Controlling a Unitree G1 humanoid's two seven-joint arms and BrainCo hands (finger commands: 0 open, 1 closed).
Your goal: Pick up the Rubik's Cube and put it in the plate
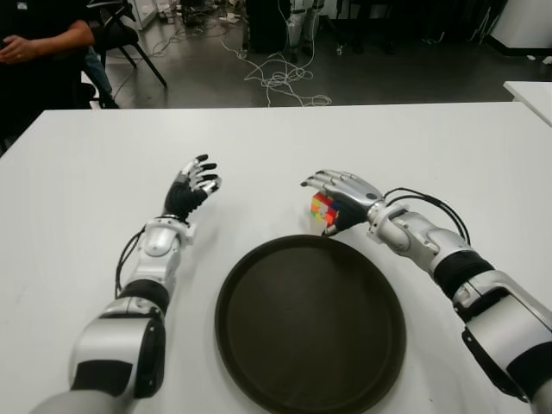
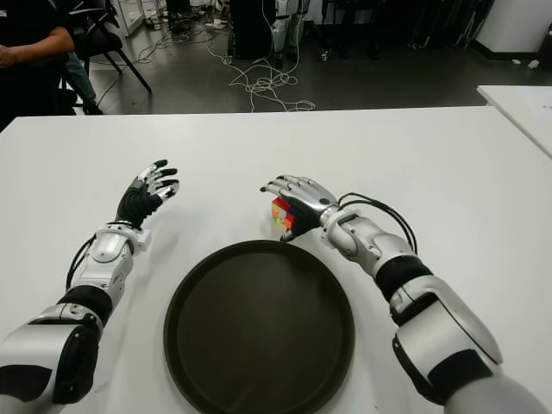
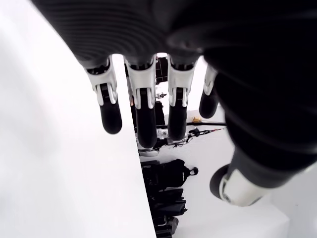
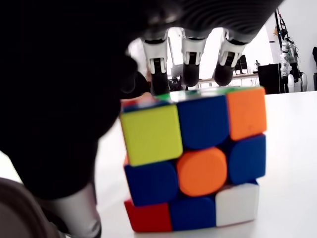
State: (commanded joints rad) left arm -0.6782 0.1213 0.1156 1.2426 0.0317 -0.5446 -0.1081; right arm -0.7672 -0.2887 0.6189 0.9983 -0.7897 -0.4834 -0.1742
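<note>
Two hands show, but only the right hand (image 1: 341, 200) is at work: it arches over the cube (image 1: 322, 211), fingers (image 4: 190, 62) reaching past the cube's far top edge and the thumb down along its side. The cube looks to sit on the desk (image 1: 448, 155) under the palm, just beyond the plate's (image 1: 259, 259) far rim, so I judge the grasp to be closing rather than made. To do it well, the fingers should curl down the far face while the thumb presses the opposite face, squeezing flat on the sides rather than on a corner, so the cube does not twist or skid out. Then it needs a lift high enough to clear the rim before swinging toward the thumb side and lowering over the plate's middle. The left hand (image 1: 191, 190) is idle, fingers spread and empty, raised off to the left of the plate. Hidden: the palm covers the cube's top in the eye views, and whether fingertips or thumb actually touch the cube cannot be told.
</note>
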